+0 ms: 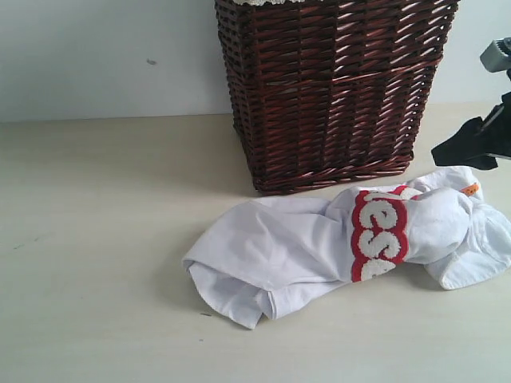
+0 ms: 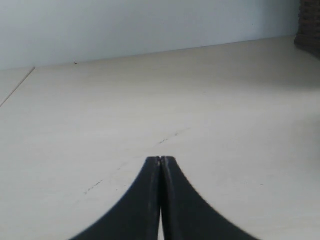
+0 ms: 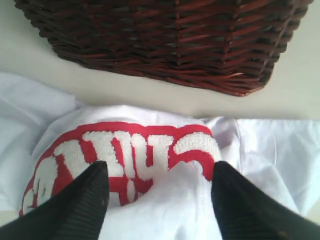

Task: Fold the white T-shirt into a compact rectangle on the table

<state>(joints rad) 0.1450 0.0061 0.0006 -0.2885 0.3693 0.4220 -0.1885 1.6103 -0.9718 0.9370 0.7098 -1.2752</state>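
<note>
light: bright, diffuse | shadows: soft on table (image 1: 96, 263) | focus: slightly soft

The white tee (image 1: 319, 239) lies crumpled in a long heap on the pale beige bench (image 1: 96, 239), stretching from centre toward 3 o'clock. Fuzzy white letters (image 1: 378, 235) outlined in red bulge near that end. A small orange tag (image 1: 470, 190) shows at 2 o'clock.

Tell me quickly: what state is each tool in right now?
Left tool: closed, holding nothing, above the table.
Right tool: open, spread over the white T-shirt lettering, gripping nothing.
</note>
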